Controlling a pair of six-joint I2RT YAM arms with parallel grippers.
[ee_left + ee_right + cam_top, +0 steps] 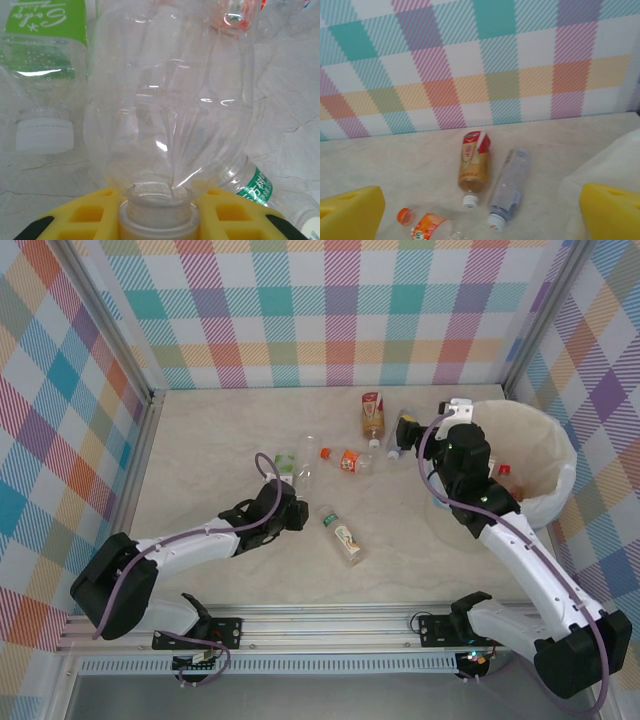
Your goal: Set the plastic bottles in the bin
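The left gripper (157, 212) is closed on the neck of a clear bottle (170, 100), its yellow fingers (85, 215) pressing either side. The bottle is lifted off the table (200, 440). Its long axis runs straight away from the gripper toward the far wall, base farthest out.

The bin (545, 435) is well off to the right across the table, beside the right arm, so the bottle likely has to travel sideways to reach it. The left arm is the nearer one to this bottle. The right gripper (482, 217) hangs wide open and empty by the bin's near-left rim.

There are six bottles on or above the table:
- the clear one
- a green bottle (285, 464), just beside it on the left
- an orange bottle (350, 461)
- a tan bottle (372, 416)
- a bluish bottle (402, 432)
- a white-label bottle (343, 536), nearer the arms

There is one bin. A red cap (505, 470) shows inside it, and how many bottles lie there cannot be told.
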